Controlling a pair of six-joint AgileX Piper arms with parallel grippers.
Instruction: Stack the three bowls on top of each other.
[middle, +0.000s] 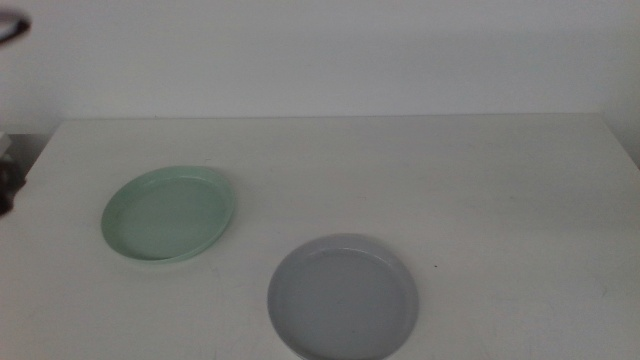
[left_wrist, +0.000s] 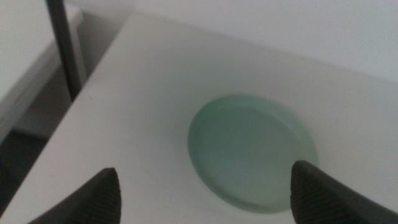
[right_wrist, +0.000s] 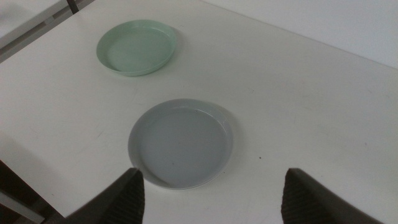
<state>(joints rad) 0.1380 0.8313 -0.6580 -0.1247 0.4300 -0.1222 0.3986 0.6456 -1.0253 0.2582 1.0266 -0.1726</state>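
Observation:
Two of the three bowls show; the third bowl is out of view. The pale mint green bowl lies flat on the left part of the white table. The grey bowl lies at the front middle, apart from it. My left gripper hangs open above the table, with the green bowl below and just beyond its jaws. My right gripper is open too and holds nothing; the grey bowl lies below and just ahead, the green bowl farther off. Neither gripper shows in the middle view.
The table's left edge runs close to the green bowl. Past it stand a dark upright post and a pale surface. A dark object sits at the middle view's left border. A white wall backs the table.

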